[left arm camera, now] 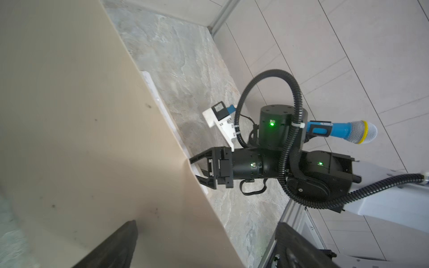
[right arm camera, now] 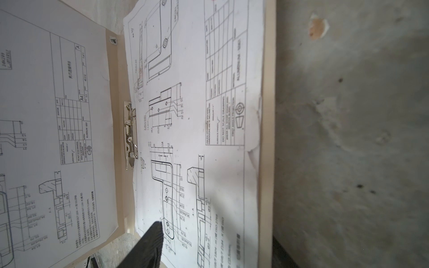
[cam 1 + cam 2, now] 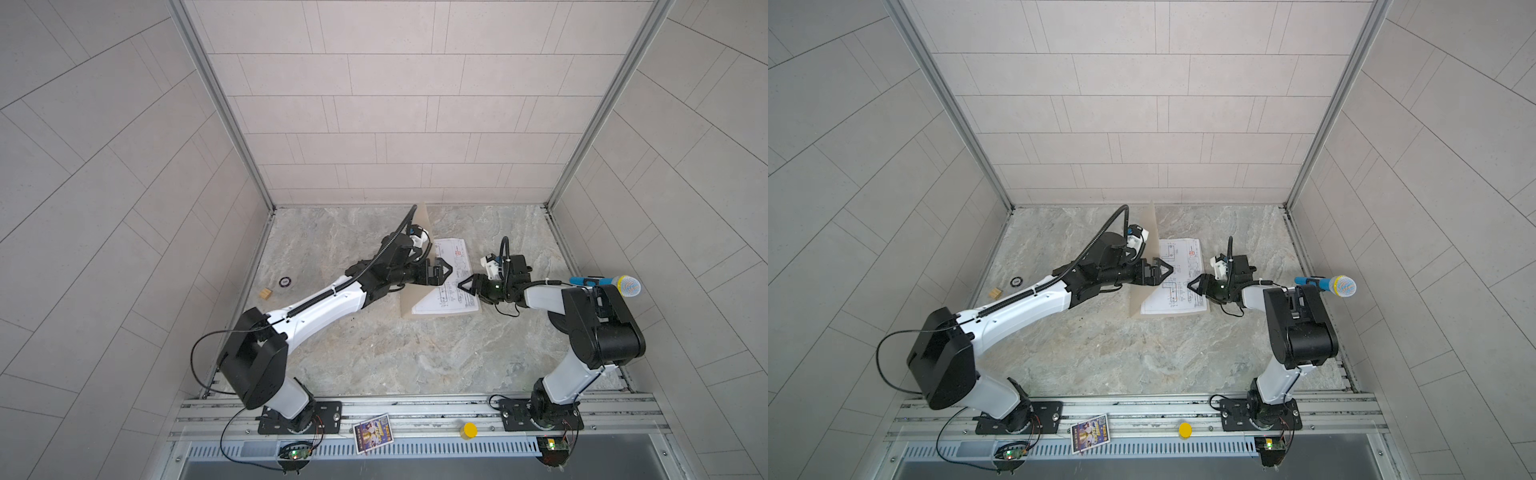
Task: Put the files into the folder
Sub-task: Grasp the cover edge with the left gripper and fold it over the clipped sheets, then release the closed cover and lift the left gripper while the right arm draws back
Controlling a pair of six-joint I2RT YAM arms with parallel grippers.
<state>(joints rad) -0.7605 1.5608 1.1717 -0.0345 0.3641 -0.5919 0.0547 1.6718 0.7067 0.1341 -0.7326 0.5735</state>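
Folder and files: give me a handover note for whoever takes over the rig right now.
Left end effector: open, straddling the raised, tilted cover of the folder.
Right end effector: open, low over the files.
Done: printed sheets lie inside the open folder, one sheet against the raised cover; three can't be confirmed.
Left: probably pull the right arm clear and lower the cover shut.

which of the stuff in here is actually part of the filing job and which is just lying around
Part of the job:
- folder, cover raised
- files, printed sheets lying in the folder

Just lying about:
- blue microphone
- picture card and yellow cylinder, on the front rail
- wooden block and black ring, on the table
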